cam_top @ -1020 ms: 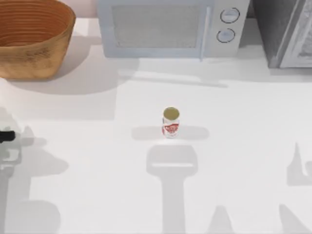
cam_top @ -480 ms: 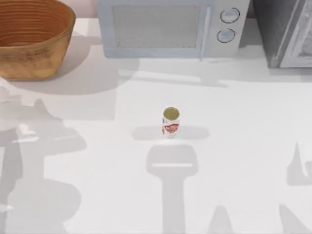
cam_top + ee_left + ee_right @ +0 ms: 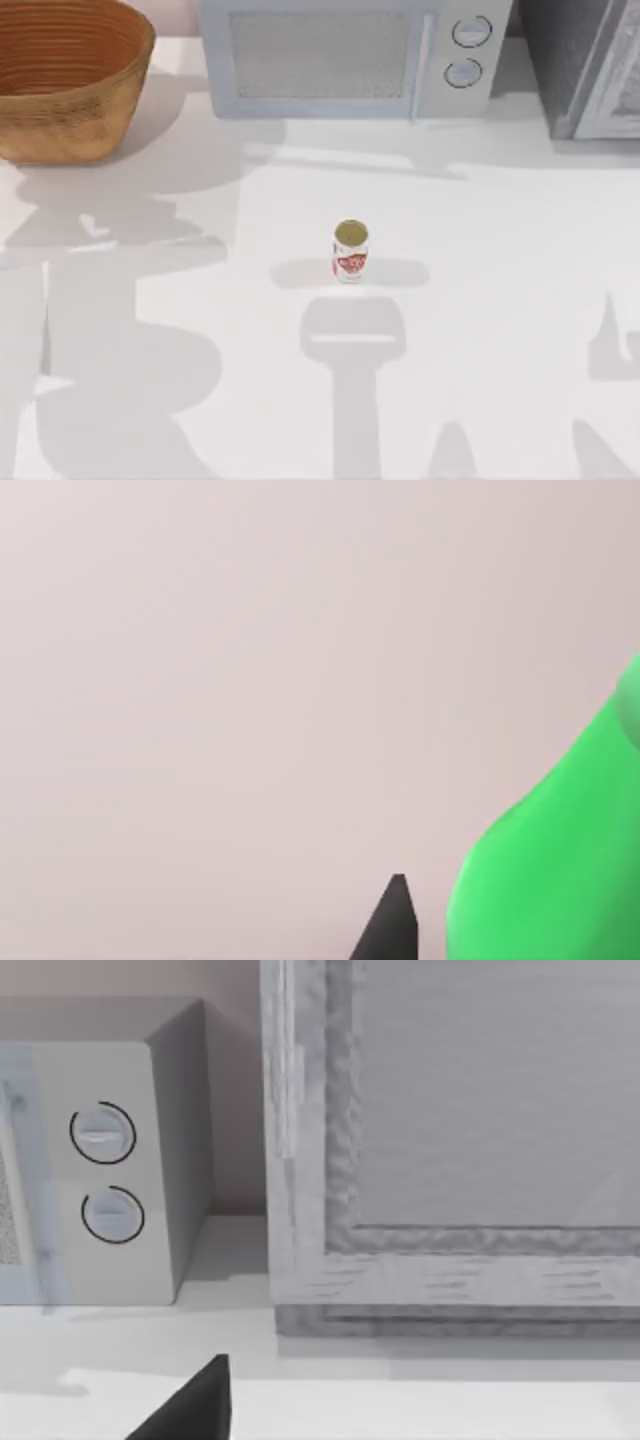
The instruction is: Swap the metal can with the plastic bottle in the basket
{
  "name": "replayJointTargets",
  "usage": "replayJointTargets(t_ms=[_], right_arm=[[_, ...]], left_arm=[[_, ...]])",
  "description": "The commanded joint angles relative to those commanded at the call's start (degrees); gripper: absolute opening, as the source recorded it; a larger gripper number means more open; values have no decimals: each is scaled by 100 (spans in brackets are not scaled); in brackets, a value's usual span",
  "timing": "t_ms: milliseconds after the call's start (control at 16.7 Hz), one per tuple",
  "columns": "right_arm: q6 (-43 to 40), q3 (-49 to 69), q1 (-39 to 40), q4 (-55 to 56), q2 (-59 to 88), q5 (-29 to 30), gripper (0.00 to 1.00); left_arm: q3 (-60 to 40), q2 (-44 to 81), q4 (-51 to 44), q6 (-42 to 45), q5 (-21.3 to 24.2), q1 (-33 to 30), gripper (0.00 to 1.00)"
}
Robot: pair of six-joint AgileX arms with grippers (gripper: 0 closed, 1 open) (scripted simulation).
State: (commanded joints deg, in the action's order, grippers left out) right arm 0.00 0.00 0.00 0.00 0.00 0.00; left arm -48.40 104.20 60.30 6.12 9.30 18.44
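The metal can (image 3: 350, 251) stands upright near the middle of the white table (image 3: 500, 300), gold top up and red label facing the near edge, well apart from everything else. The wicker basket (image 3: 66, 85) sits at about ten o'clock from the can, in the table's far left corner, its ribbed inside showing no bottle. A pale microwave (image 3: 350, 58) stands along the far edge at twelve o'clock from the can, and a grey cabinet (image 3: 585, 65) at about two o'clock. In the left wrist view the green plastic bottle (image 3: 560, 860) shows close against a plain wall, beside one dark fingertip (image 3: 390, 925) of the left gripper; whether the fingers pinch it I cannot tell. The right wrist view shows one dark fingertip (image 3: 195, 1410) facing the microwave and cabinet; its spread cannot be told.
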Motion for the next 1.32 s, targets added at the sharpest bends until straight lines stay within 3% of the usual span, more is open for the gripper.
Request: replayJointTargets(t_ms=[300,720,900,1320], right_arm=[[0,0,0,0,0,0,100],[0,0,0,0,0,0,100],[0,0,0,0,0,0,100],[0,0,0,0,0,0,100]], left_arm=[[-692,-159,-1780,-18,-210,-225,0],[-2219,-670,-4477,-284,-398,-1242,0],[-2494,-827,-4912,-385,-412,-1468,0],[-2570,-719,-4852,-385,-411,-1474,0]])
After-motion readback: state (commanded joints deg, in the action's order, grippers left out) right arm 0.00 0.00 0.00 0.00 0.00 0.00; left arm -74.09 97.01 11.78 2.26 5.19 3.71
